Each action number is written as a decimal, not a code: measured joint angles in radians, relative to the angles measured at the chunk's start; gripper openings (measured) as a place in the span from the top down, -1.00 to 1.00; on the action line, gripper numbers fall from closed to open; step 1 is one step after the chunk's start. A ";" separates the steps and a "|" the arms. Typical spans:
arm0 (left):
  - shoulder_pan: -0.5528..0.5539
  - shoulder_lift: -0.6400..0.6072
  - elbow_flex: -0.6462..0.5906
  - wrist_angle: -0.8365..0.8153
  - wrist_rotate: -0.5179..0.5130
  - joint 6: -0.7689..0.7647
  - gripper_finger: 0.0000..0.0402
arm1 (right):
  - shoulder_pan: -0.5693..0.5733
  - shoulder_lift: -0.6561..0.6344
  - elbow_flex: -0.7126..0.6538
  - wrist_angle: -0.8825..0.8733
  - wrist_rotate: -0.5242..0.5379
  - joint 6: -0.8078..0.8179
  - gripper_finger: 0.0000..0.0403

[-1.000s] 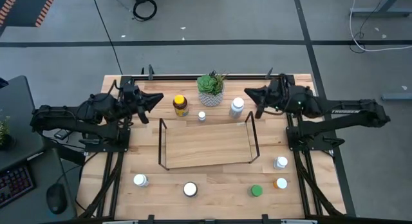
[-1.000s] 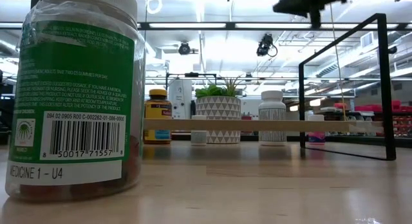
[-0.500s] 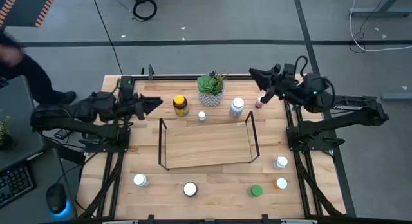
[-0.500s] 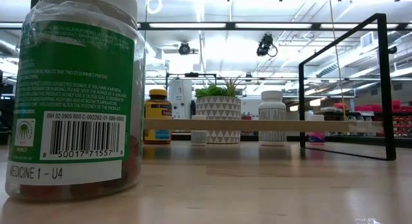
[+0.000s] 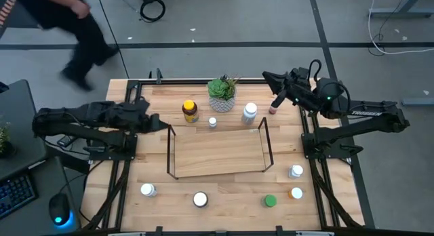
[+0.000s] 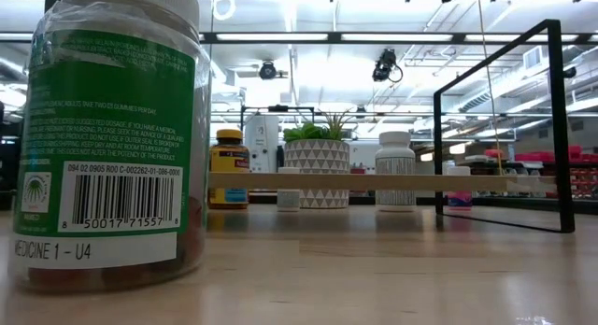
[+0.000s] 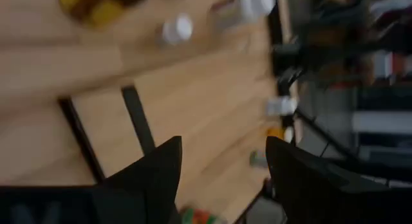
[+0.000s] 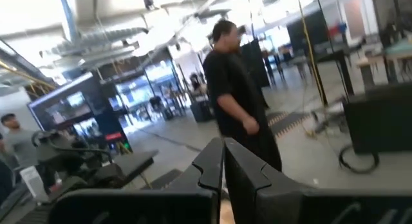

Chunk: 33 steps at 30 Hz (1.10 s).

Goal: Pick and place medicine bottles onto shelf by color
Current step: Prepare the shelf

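As far as I can judge from overhead, nothing is sorted yet: the wire shelf [image 5: 217, 153] shows only its bare wooden floor. Along the far side stand the amber yellow-capped bottle [image 5: 190, 111], a small white bottle [image 5: 212, 122], a larger white bottle [image 5: 249, 112] and a pinkish bottle [image 5: 272, 109], with the potted plant [image 5: 222, 93] among them. Near the front edge wait two white-capped bottles [image 5: 148, 190], [image 5: 200, 199], the green-capped bottle [image 5: 270, 201], the orange-capped one [image 5: 296, 193] and another white one [image 5: 296, 171]. My right gripper [image 5: 274, 88] sits raised above the far right corner, near the pinkish bottle, fingers pressed together and carrying nothing. My left gripper [image 7: 222, 163] hangs beside the shelf's left end, fingers partly open, also bare.
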 joint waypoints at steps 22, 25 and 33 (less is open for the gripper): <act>0.001 0.139 0.088 -0.147 0.123 0.133 -0.02 | 0.000 0.000 0.000 -0.247 -0.053 0.261 0.89; 0.002 0.138 0.139 -0.230 0.117 0.203 0.00 | -0.010 0.000 0.000 -0.247 -0.053 0.287 0.89; 0.002 0.156 0.093 -0.249 0.051 0.172 -0.03 | -0.031 0.000 0.000 -0.247 -0.055 0.284 0.89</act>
